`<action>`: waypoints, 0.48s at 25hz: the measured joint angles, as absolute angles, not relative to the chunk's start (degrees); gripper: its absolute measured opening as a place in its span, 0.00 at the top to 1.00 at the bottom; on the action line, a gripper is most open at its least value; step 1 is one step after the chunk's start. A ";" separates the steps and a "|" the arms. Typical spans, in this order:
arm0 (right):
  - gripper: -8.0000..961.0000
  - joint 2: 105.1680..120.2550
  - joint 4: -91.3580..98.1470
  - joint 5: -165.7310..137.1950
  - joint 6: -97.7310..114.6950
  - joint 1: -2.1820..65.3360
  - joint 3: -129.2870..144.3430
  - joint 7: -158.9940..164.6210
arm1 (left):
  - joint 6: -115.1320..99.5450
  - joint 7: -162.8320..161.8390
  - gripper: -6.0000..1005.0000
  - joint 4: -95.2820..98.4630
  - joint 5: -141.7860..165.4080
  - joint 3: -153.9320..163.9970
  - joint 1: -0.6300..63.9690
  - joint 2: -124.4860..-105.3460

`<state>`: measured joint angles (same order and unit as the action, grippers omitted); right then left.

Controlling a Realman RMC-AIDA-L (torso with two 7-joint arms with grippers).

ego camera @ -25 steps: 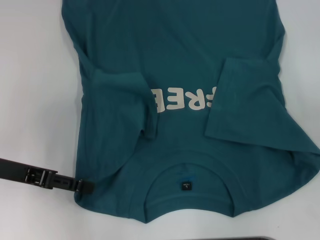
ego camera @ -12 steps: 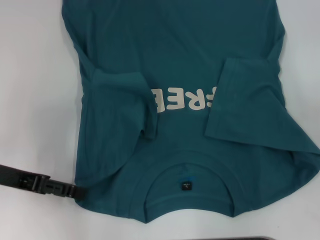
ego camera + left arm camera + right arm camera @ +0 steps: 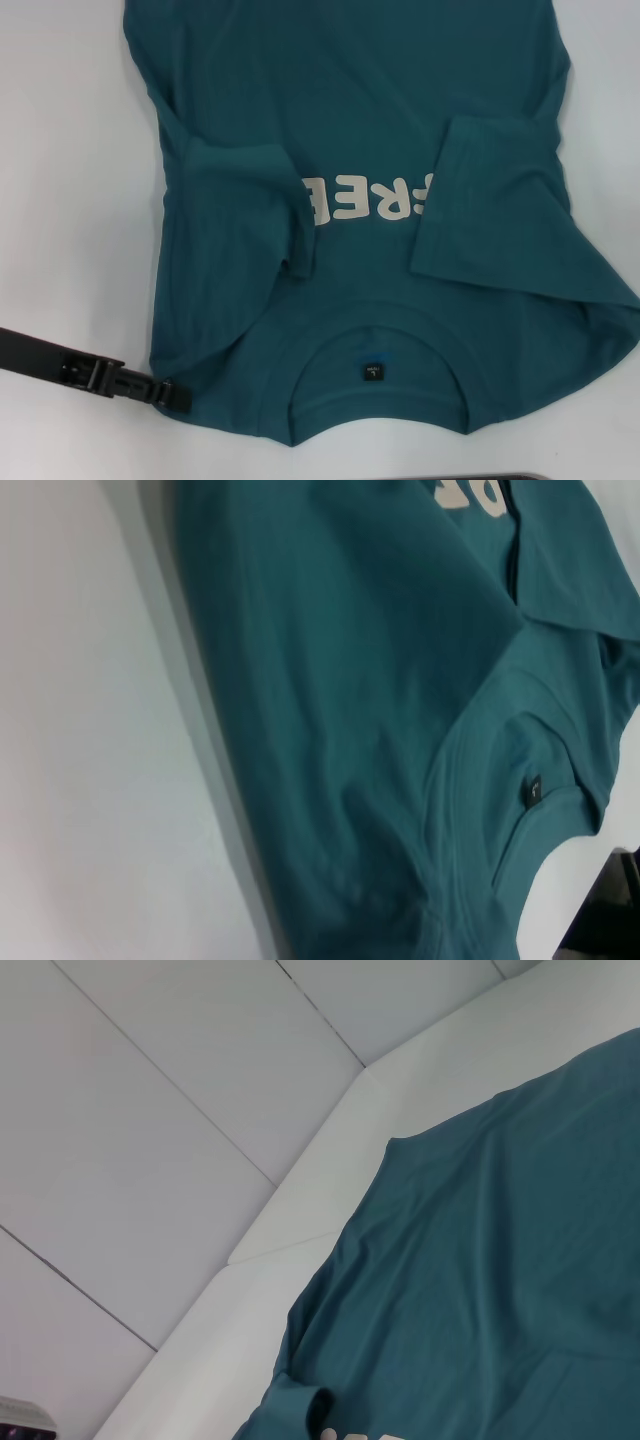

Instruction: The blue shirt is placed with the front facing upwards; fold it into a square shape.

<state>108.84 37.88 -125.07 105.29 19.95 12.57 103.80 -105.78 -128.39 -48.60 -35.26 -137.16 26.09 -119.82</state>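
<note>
In the head view, the blue shirt (image 3: 360,200) lies flat on the white table (image 3: 70,200), front side up. Both short sleeves are folded in over the chest, hiding part of the cream letters (image 3: 365,198). The collar with its small black label (image 3: 371,372) is on the near side. The left gripper (image 3: 170,393) sits low at the shirt's near left corner, touching the edge. I cannot tell if its claw is open or closed.

In the left wrist view, the shirt (image 3: 380,700) fills most of the picture, with the label (image 3: 533,792) at the neck.

In the right wrist view, the shirt (image 3: 500,1300) lies on the table (image 3: 300,1210). The right claw is not seen.
</note>
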 joint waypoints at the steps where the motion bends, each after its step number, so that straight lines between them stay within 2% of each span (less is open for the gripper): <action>1: 0.05 108.83 37.88 -125.07 105.30 19.95 12.56 103.80 | -105.75 -128.41 0.13 -48.60 -35.25 -136.94 26.22 -119.92; 12: 0.05 108.72 37.88 -125.06 105.35 19.70 12.54 103.80 | -106.14 -128.42 0.13 -48.59 -35.63 -136.14 28.98 -120.46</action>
<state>108.72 37.88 -125.06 105.35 19.70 12.54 103.80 -106.14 -128.42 -48.59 -35.63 -136.14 28.98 -120.46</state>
